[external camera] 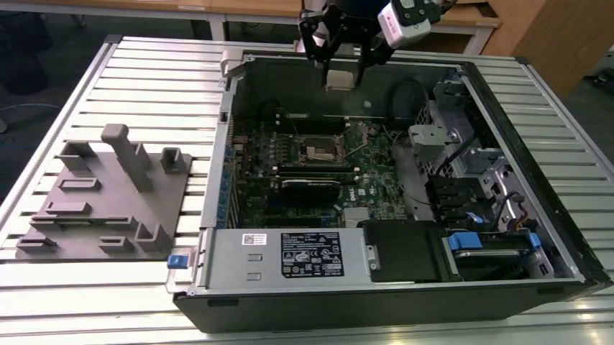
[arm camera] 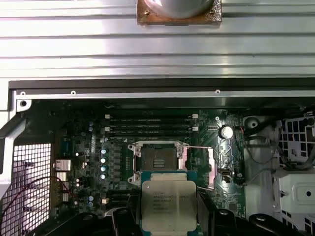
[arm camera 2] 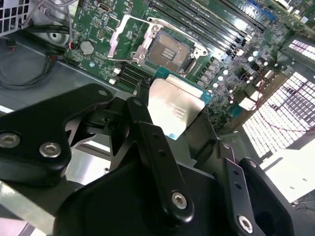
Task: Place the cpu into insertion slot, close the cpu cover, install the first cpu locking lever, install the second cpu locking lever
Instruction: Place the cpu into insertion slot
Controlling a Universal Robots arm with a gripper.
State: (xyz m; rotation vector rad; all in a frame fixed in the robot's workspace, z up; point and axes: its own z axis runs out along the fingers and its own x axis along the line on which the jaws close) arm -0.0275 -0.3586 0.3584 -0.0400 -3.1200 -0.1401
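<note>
My gripper hangs over the inside of the open computer case, shut on the cpu, a flat square chip with a silvery top. Both wrist views show the cpu clamped between black fingers, held above the green board. The insertion slot lies uncovered below it, dark centre showing inside a silver rim. The cpu cover is swung open to one side of the slot. A thin wire lever runs beside it.
A grey block with upright pegs sits on the slatted metal table at the exterior view's left. Inside the case are a long black card, a silver labelled box, drive bays and cables.
</note>
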